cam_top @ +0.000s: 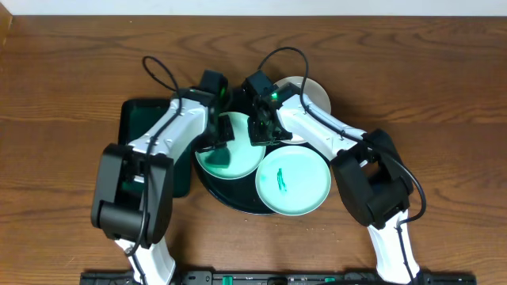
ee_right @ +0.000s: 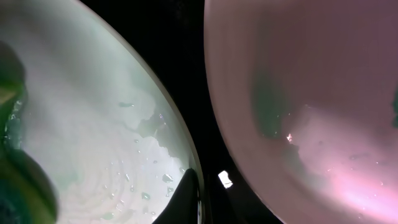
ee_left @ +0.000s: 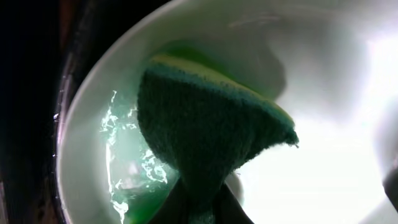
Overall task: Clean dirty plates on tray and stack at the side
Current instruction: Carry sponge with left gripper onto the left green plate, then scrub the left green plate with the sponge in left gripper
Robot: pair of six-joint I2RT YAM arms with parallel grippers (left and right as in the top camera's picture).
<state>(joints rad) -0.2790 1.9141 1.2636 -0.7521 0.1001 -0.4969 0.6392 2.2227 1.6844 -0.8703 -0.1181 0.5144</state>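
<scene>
The black round tray [cam_top: 226,195] holds a wet plate [cam_top: 242,158] at its left. My left gripper [cam_top: 215,149] is shut on a green sponge [ee_left: 211,124] and presses it onto this plate [ee_left: 311,174]. My right gripper [cam_top: 260,131] is shut on the plate's right rim; in the right wrist view one dark finger [ee_right: 189,193] lies over the edge of the droplet-covered plate [ee_right: 93,124]. A second plate [cam_top: 295,180] with a teal smear lies at the tray's front right. A third plate [cam_top: 310,91] sits behind, partly hidden by the right arm, and shows pinkish in the right wrist view [ee_right: 311,93].
A smaller rectangular dark tray [cam_top: 139,119] lies left of the round tray, under the left arm. Bare wood-grain tabletop [cam_top: 444,95] spreads to the right and far left.
</scene>
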